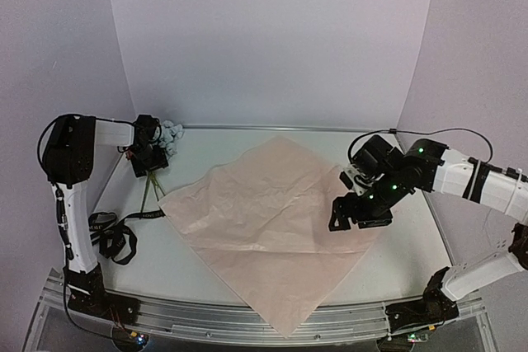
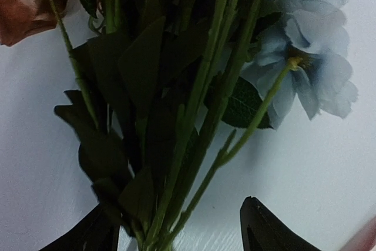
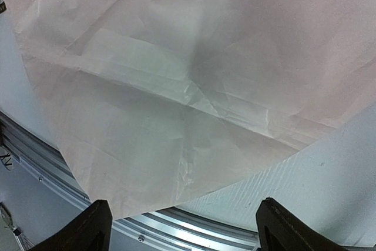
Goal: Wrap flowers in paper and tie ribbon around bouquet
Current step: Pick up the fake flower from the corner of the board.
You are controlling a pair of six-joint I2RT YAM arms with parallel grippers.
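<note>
The pale pink paper (image 1: pixel 272 220) lies spread flat mid-table, one corner hanging over the front rail. The flowers (image 1: pixel 169 133) lie at the back left, stems pointing toward me. My left gripper (image 1: pixel 151 162) sits over them, open. In the left wrist view the green stems (image 2: pixel 194 145) run between its wide-apart fingers (image 2: pixel 267 230), close to the left one, below blue blooms (image 2: pixel 317 69). The black ribbon (image 1: pixel 142 215) lies in loops left of the paper. My right gripper (image 1: pixel 356 216) hovers open over the paper's right edge (image 3: pixel 176 86), nothing between its fingers. A bouquet is in view.
An aluminium rail (image 1: pixel 247 316) runs along the near table edge and shows under the paper corner in the right wrist view (image 3: pixel 194 224). White backdrop walls close the back and sides. A black cable (image 1: pixel 450 131) crosses behind the right arm.
</note>
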